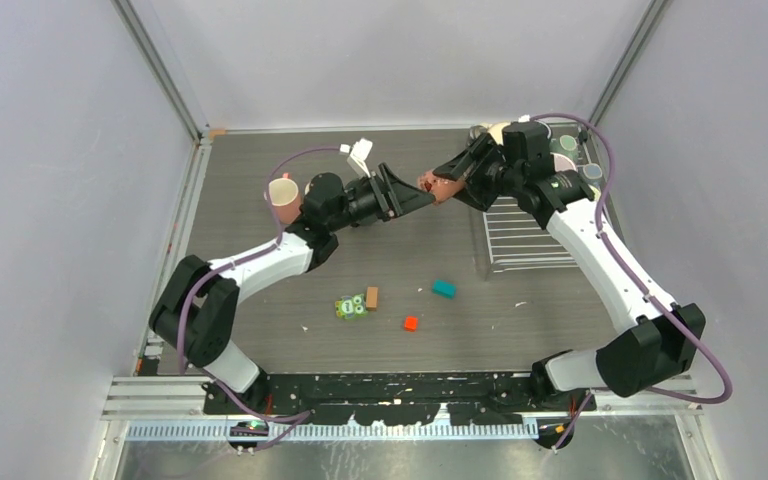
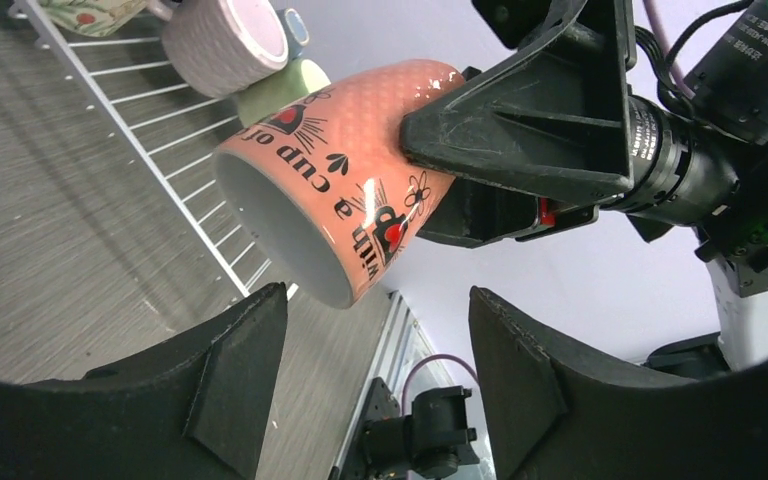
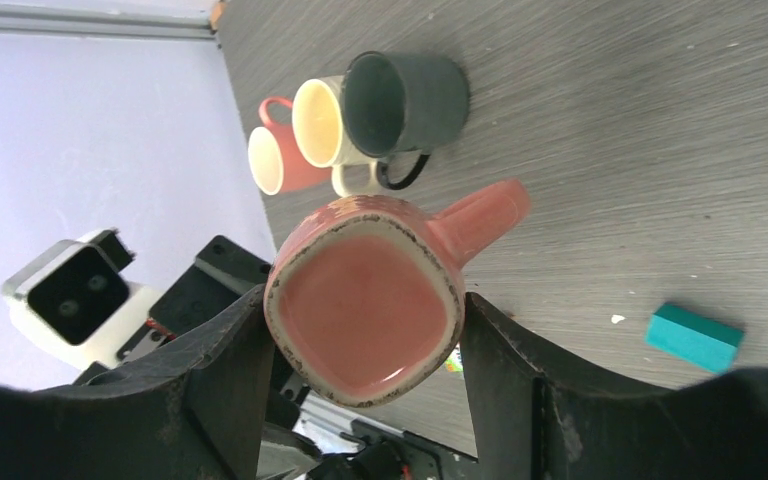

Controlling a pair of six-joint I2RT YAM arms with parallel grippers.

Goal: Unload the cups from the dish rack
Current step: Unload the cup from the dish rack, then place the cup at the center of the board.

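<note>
Both arms lean in from the near edge and come close together over the table (image 1: 260, 230). The right arm (image 1: 600, 250) comes from the rack (image 1: 525, 240) side and the left arm (image 1: 250, 270) from the other side. The right gripper (image 3: 365, 320) squeezes a pink cup (image 2: 340, 190) by its sides. It holds the cup up in the air, tipped over, with its mouth toward the left gripper (image 2: 378, 300). That gripper's jaws are apart with nothing between them, close in front of the cup. More cups (image 2: 225, 45) sit at the rack's far end. Three cups (image 3: 322, 122) sit close together on the table at the left. Small blocks (image 1: 444, 289) lie near the middle.
</note>
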